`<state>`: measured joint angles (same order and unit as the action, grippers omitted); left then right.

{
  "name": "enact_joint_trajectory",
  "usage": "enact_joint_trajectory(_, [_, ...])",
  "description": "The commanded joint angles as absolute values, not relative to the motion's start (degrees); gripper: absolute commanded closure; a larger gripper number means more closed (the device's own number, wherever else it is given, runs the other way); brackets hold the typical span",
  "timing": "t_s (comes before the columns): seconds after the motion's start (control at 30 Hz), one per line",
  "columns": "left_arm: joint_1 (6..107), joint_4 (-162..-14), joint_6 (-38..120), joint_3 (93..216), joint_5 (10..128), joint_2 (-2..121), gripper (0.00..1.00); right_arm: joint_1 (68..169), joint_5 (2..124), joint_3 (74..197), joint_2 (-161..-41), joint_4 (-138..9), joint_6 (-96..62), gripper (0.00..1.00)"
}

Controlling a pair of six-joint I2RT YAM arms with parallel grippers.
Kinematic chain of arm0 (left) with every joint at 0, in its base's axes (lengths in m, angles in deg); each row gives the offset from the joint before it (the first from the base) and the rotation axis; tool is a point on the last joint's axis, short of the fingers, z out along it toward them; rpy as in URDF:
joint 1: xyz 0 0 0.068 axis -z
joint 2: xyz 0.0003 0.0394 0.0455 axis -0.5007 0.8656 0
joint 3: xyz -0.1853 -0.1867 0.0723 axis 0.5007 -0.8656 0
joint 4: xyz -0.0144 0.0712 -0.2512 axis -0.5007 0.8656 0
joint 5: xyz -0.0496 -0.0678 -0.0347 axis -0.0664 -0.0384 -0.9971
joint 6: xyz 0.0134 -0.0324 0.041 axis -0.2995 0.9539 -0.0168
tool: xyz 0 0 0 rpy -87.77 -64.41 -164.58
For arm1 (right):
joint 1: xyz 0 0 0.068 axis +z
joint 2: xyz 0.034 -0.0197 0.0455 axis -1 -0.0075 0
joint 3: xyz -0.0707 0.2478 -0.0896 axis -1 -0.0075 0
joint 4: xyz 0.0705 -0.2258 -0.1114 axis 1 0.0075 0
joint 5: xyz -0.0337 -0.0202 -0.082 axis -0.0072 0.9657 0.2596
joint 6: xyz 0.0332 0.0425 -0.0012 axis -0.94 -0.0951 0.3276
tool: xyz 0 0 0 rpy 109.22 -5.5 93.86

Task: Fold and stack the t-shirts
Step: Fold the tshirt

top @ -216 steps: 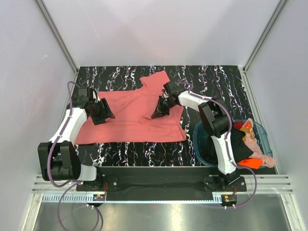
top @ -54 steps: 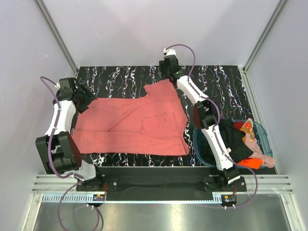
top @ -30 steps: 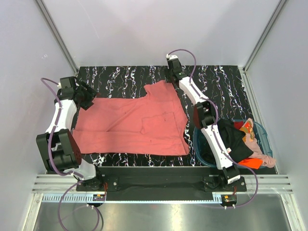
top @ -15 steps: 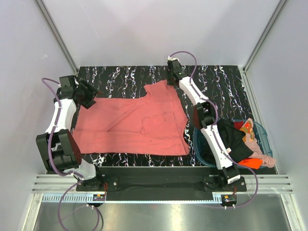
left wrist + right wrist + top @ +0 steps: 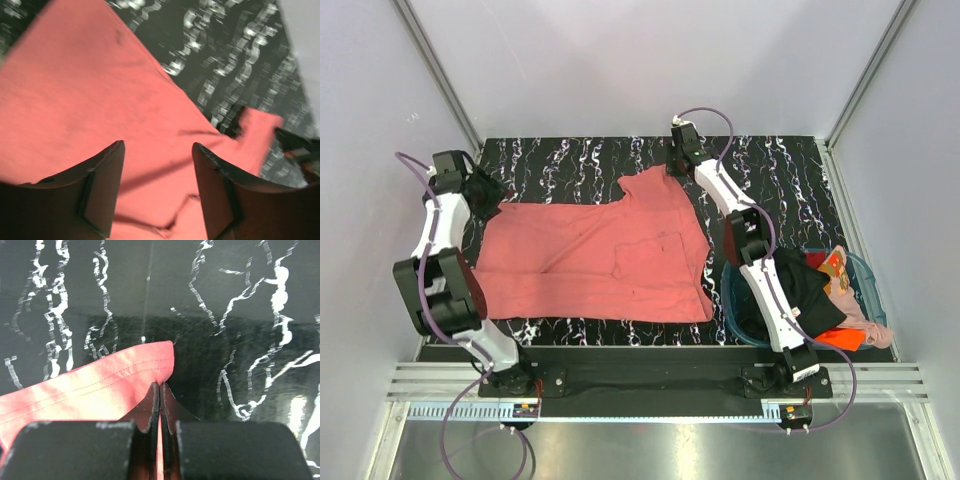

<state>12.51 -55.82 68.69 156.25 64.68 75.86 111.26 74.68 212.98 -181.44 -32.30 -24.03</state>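
The salmon-red t-shirt [image 5: 590,250] lies spread flat on the black marbled table [image 5: 770,170]. My right gripper [image 5: 676,166] is at the shirt's far right corner and is shut on the hem [image 5: 160,386]. The pinched cloth [image 5: 100,385] shows in the right wrist view. My left gripper [image 5: 486,192] is open and empty, just above the shirt's far left corner. The shirt [image 5: 100,90] fills the left wrist view between the spread fingers [image 5: 107,170]. A black shirt [image 5: 800,290], an orange one [image 5: 840,338] and a pale pink one [image 5: 865,318] lie piled at the right.
The teal basket [image 5: 872,272] at the table's right edge holds the pile of shirts, with the right arm's lower links across it. Grey walls and aluminium posts close in the back and sides. Bare table shows behind the shirt and along its near edge.
My left gripper has drawn back to the left and far side, off the shirt's left corner. The right gripper has moved to the far right corner. The shirt lies flatter than several seconds ago.
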Motion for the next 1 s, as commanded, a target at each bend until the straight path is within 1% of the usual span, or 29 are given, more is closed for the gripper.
enact_joint_trajectory(0.0, [11.5,-56.6,63.8,161.0,73.1,81.7,0.43,110.9,68.9,210.9,-174.8,-36.7,-28.4,0.99])
enact_joint_trajectory(0.03, [11.5,-57.0,63.0,163.6,76.5,83.5,0.43,110.8,67.8,212.1,-174.6,-36.2,-28.8,1.0])
enact_joint_trajectory(0.1, [11.5,-57.6,61.2,166.4,79.5,89.7,0.43,110.8,66.7,212.5,-174.2,-35.2,-30.5,1.0])
enact_joint_trajectory(0.13, [11.4,-57.5,60.6,170.2,79.9,91.7,0.43,110.8,65.9,211.1,-173.1,-35.5,-31.0,1.0])
enact_joint_trajectory(0.2, [11.3,-58.3,56.8,173.4,80.9,97.9,0.43,110.8,63.7,209.1,-172.0,-37.0,-32.4,1.0])
enact_joint_trajectory(0.3, [11.4,-55.2,50.7,182.8,83.2,105.1,0.43,110.9,62.5,207.4,-170.7,-37.4,-32.8,1.0])
enact_joint_trajectory(0.43, [11.4,-53.5,45.4,189.4,85.2,110.5,0.41,110.8,62.0,206.4,-169.5,-36.7,-31.7,1.0])
enact_joint_trajectory(0.53, [11.3,-51.6,45.0,191.9,84.3,113.9,0.41,110.8,61.8,204.1,-168.1,-37.2,-31.2,1.0])
enact_joint_trajectory(0.67, [11.2,-48.4,48.5,193.8,82.5,116.6,0.41,110.7,61.3,202.9,-167.3,-37.4,-29.8,1.0])
enact_joint_trajectory(0.83, [11.3,-46.7,51.8,194.7,79.6,118.0,0.44,110.1,60.8,202.3,-167.2,-36.9,-29.6,1.0])
enact_joint_trajectory(0.87, [11.2,-45.5,52.2,195.3,79.2,119.1,0.47,109.9,60.5,202.3,-167.1,-36.8,-29.6,1.0])
enact_joint_trajectory(0.93, [11.3,-44.3,52.5,196.9,79.8,120.1,0.48,109.7,60.5,202.0,-166.7,-36.8,-29.6,1.0])
enact_joint_trajectory(0.97, [11.4,-43.9,52.7,197.3,79.7,120.5,0.51,109.6,60.4,202.0,-166.5,-36.8,-29.5,1.0])
